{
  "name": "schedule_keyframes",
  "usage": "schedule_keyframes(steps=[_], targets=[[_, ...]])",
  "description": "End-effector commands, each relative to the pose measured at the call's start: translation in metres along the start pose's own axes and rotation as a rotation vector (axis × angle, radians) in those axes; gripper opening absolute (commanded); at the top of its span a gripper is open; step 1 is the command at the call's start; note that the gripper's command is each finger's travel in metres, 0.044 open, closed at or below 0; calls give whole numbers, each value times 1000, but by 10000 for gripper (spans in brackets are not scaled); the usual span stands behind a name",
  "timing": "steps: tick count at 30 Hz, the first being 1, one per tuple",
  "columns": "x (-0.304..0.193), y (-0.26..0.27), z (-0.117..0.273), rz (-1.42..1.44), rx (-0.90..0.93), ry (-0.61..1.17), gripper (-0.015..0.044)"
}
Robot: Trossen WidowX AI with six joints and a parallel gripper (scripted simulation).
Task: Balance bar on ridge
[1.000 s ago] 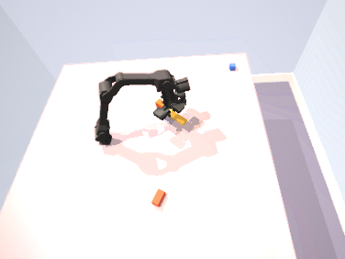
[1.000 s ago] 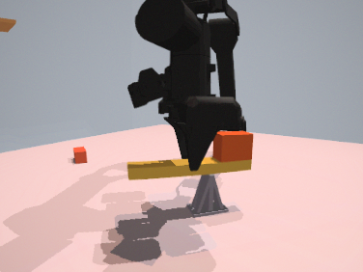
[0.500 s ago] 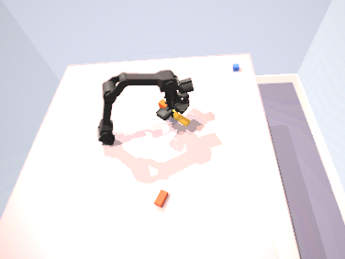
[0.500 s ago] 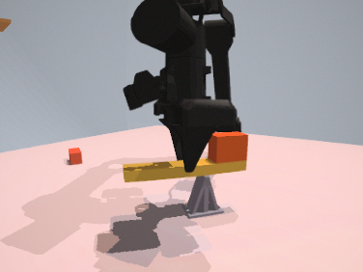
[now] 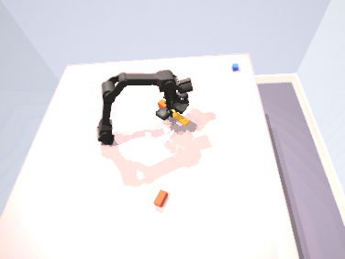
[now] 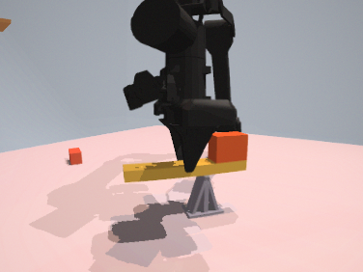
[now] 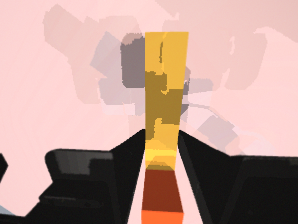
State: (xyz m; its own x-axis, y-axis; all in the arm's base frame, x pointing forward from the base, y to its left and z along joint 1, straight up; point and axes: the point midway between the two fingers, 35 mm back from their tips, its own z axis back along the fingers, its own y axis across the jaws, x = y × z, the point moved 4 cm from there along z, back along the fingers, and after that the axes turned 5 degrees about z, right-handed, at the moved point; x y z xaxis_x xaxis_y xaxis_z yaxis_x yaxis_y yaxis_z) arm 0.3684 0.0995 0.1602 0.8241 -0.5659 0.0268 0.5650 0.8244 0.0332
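The yellow bar (image 5: 181, 118) (image 6: 145, 173) (image 7: 165, 75) is held above the table, with an orange-red block (image 5: 162, 104) (image 6: 229, 148) (image 7: 161, 192) on one end. My gripper (image 5: 172, 111) (image 6: 184, 165) (image 7: 161, 133) is shut on the bar between its middle and the block. The grey ridge (image 6: 204, 199) stands on the table below the bar, nearer the block's end than the long free end. In the exterior view the free end looks slightly lower. The bar's underside is right at the ridge's top; whether they touch I cannot tell.
A separate orange-red block (image 5: 161, 198) lies on the table toward the front in the top view. A blue cube (image 5: 235, 67) sits near the far right corner. A red block (image 6: 74, 156) shows at the left in the exterior view.
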Motion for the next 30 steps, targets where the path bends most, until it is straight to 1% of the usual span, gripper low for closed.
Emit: schedule_keyframes(steps=[1, 17, 23, 24, 30], targets=[[0, 0, 0, 0, -1, 0, 0], [0, 0, 0, 0, -1, 0, 0], [0, 0, 0, 0, -1, 0, 157], [0, 0, 0, 0, -1, 0, 167], [0, 0, 0, 0, -1, 0, 167]])
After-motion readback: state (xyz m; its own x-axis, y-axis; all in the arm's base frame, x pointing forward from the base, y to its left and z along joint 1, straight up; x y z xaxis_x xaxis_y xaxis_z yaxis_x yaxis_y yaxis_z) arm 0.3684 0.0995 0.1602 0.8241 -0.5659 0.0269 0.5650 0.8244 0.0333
